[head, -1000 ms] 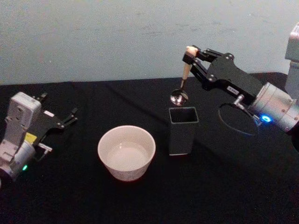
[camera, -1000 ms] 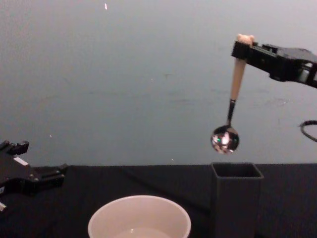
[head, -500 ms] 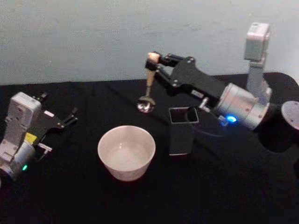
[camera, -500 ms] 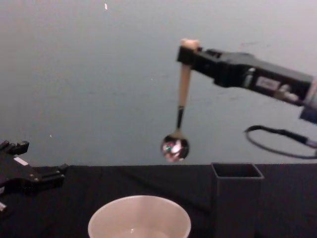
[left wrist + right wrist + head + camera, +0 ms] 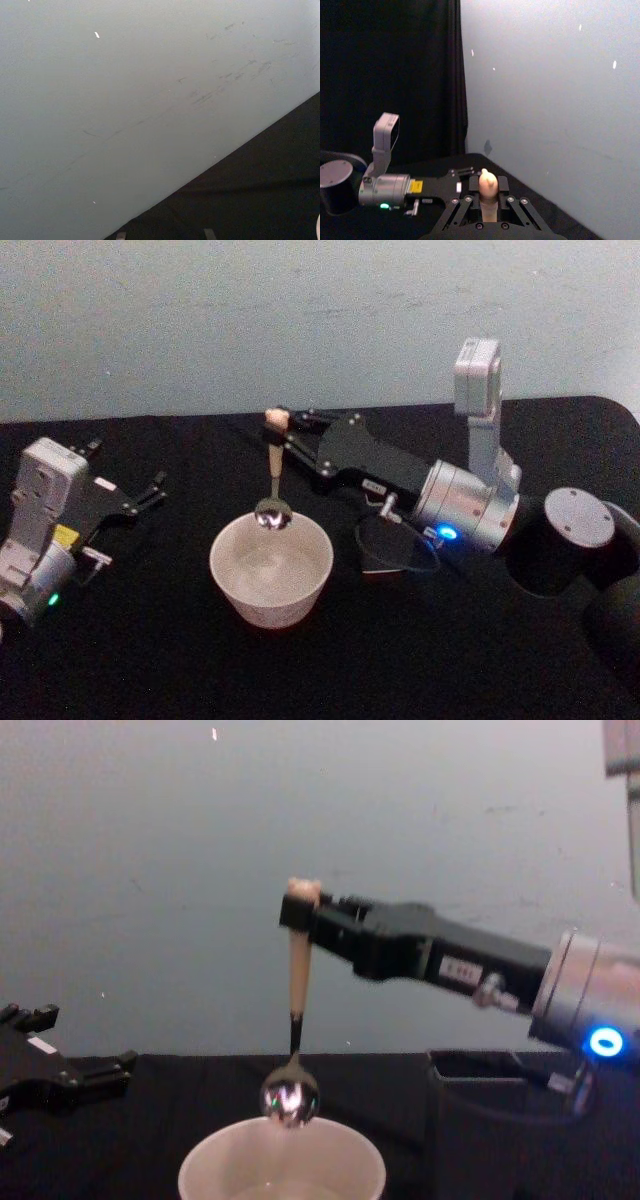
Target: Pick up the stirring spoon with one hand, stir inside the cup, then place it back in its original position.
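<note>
Black cloth tabletop (image 5: 200, 680) w/ cup (image 5: 270, 605), spoon (image 5: 273, 480) above; pale grey wall (image 5: 300, 320) behind.

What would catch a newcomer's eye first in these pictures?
The stirring spoon hangs upright from the right pincer, its shiny bowl at the mouth of the cream cup. The dark holder stands right of the cup; the left pincer rests open at the left.

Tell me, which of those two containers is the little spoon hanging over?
The wide round cream cup: the stirring spoon hangs bowl-down at its rim. The dark square holder stands apart, to its right.
</note>
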Motion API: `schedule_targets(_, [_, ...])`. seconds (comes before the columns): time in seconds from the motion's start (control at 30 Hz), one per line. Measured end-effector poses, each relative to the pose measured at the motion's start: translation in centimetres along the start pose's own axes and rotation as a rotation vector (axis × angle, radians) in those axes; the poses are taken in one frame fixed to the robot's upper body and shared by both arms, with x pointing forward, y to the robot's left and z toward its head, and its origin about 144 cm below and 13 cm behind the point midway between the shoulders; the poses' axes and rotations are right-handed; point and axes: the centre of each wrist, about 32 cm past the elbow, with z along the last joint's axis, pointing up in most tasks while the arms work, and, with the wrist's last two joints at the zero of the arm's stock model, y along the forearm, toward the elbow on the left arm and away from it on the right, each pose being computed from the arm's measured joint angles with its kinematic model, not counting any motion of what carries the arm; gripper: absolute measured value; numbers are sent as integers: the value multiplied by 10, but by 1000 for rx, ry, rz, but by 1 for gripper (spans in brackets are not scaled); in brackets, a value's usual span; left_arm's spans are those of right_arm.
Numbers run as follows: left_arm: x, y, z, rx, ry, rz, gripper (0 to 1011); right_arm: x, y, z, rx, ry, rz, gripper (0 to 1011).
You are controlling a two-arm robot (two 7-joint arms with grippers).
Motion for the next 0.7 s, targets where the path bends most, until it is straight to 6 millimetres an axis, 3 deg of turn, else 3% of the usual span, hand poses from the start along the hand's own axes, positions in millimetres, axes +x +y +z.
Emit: schedule_targets(0.7, [0, 0, 0, 0, 0, 0, 1001, -8, -1, -54, -36, 41, -5, 212])
